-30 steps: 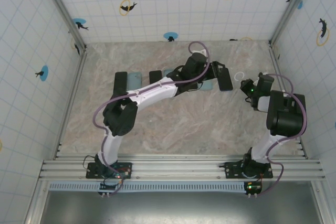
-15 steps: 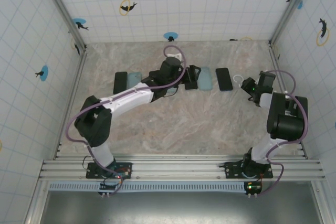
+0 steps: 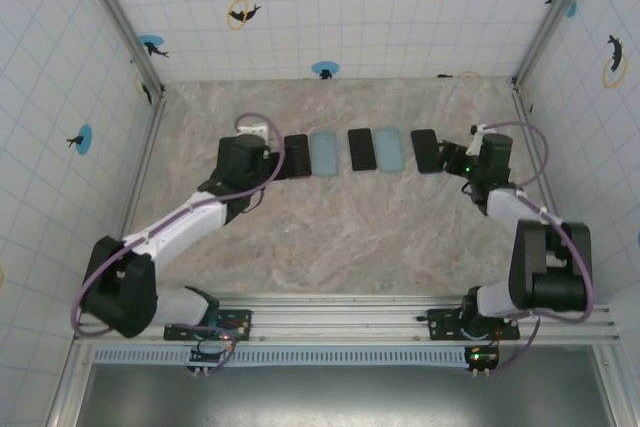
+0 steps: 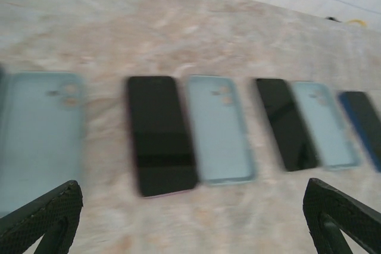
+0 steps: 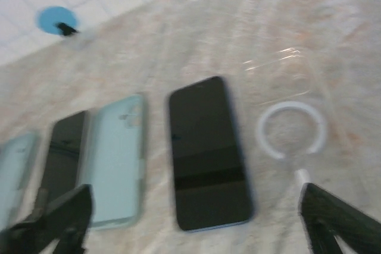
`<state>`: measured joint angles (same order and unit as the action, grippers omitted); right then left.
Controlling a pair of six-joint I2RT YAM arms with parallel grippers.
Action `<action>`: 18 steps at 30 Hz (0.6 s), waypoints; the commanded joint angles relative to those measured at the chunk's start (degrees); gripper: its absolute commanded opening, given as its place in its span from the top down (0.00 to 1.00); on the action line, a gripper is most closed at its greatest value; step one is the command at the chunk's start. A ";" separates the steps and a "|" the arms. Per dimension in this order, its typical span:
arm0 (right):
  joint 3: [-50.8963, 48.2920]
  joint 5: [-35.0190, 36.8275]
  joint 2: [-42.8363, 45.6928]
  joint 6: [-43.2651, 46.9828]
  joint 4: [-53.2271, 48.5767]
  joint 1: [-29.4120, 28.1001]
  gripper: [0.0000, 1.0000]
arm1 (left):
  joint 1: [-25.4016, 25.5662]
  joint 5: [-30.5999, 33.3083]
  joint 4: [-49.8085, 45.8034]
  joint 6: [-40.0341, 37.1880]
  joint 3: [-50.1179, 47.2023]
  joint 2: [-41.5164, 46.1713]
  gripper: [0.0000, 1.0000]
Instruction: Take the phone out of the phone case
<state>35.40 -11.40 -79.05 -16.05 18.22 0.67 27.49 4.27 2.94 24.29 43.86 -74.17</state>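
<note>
Several black phones and pale blue phone cases lie flat in a row across the far table. In the left wrist view a black phone [image 4: 161, 135] lies beside an empty blue case [image 4: 220, 129], ahead of my open left gripper [image 4: 190, 224]. In the right wrist view a dark phone [image 5: 208, 153] lies between a blue case [image 5: 116, 162] and a clear case with a white ring [image 5: 292, 129], ahead of my open right gripper [image 5: 196, 230]. From above, the left gripper [image 3: 275, 159] is at the row's left end and the right gripper [image 3: 462, 159] at its right end. Both hold nothing.
Further along the row lie another black phone [image 3: 360, 150] and blue case [image 3: 388, 149]. A blue case [image 4: 38, 135] lies at the left gripper's left. Tiled walls [image 3: 100, 117] close in the table on three sides. Bare marbled table [image 3: 350, 237] lies between row and arm bases.
The left arm swept left along the row, from the right-hand phone to the left end. The right arm rose a little by the row's right end. Both grippers opened wide.
</note>
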 commanded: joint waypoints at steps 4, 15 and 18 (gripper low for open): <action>-10.95 6.45 8.41 5.36 5.93 -3.03 0.00 | -13.51 -2.86 7.17 -11.09 -15.37 9.06 0.02; -27.14 24.03 3.80 5.99 32.56 -5.31 0.01 | -25.40 -2.62 37.16 -16.56 -32.92 2.25 0.02; -26.40 26.57 2.84 8.63 33.04 -6.01 0.00 | -27.48 -4.97 40.12 -17.15 -33.56 -0.31 0.02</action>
<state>8.01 9.47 -75.35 -9.98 42.50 -4.54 1.30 1.23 33.74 10.13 10.85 -73.03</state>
